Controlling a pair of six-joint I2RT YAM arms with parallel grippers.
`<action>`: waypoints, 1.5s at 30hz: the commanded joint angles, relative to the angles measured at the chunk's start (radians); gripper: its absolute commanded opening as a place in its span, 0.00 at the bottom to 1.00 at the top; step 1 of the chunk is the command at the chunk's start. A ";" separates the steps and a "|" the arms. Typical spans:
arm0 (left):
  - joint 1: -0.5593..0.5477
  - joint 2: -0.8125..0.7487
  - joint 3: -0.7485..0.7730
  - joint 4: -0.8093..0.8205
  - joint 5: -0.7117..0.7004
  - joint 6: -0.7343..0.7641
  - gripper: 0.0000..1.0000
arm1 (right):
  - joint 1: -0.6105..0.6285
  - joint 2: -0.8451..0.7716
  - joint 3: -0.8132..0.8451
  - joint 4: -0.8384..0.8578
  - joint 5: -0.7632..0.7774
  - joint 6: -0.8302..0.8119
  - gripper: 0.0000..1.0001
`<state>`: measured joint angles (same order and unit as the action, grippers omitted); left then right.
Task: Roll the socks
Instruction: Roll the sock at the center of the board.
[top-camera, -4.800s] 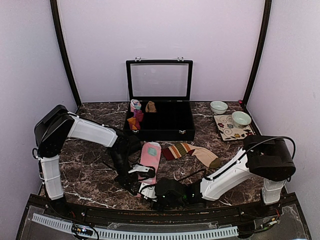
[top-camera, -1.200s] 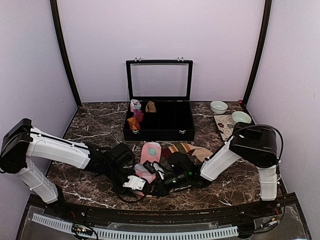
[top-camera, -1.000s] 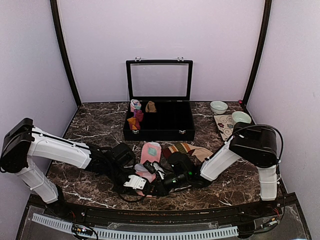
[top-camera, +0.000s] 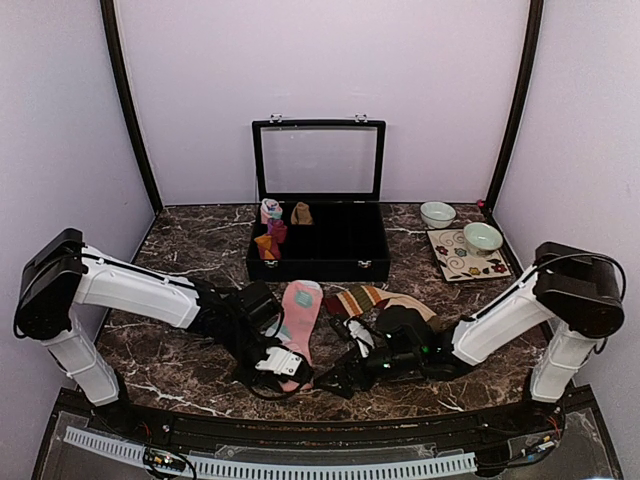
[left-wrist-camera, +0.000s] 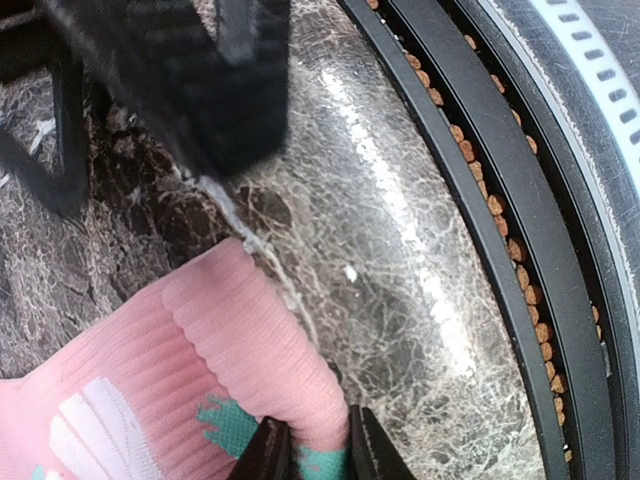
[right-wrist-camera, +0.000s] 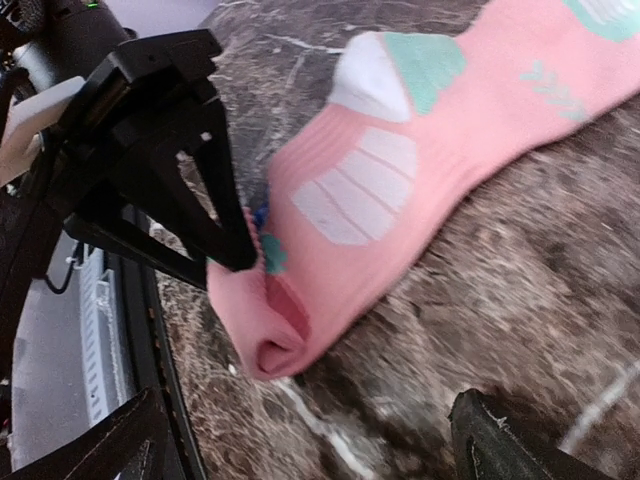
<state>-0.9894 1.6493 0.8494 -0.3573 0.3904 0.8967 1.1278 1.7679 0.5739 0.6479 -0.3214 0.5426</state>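
– Left hand (left-wrist-camera: 315, 458)?
– Pinching the near end of the long pink sock with mint-white pattern (left-wrist-camera: 200, 365), flat on the dark marble counter (top-camera: 170, 372).
– Right hand (right-wrist-camera: 308, 410)?
– Spread wide, near that same end; red-brown-cream striped sock (top-camera: 375, 298) just beyond.

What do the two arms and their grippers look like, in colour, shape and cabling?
Both the left arm and the right arm have smooth white link shells and bulky black joint housings. The left gripper and right gripper are black; the left one shows an angular open-framed finger and a white block behind it. Thin black cables loop beside the joints. No lettering is readable.
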 joint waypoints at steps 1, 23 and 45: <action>0.034 0.067 -0.005 -0.144 -0.032 -0.037 0.22 | 0.045 -0.138 -0.080 -0.334 0.382 -0.055 0.99; 0.138 0.201 0.096 -0.248 0.060 -0.073 0.17 | 0.244 -0.482 -0.209 -0.158 0.710 -0.490 0.88; 0.171 0.349 0.256 -0.475 0.126 0.051 0.16 | 0.281 0.122 0.274 -0.136 0.428 -0.954 0.47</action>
<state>-0.8227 1.9236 1.1332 -0.7155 0.6739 0.9161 1.4322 1.8538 0.8059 0.4423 0.1921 -0.3470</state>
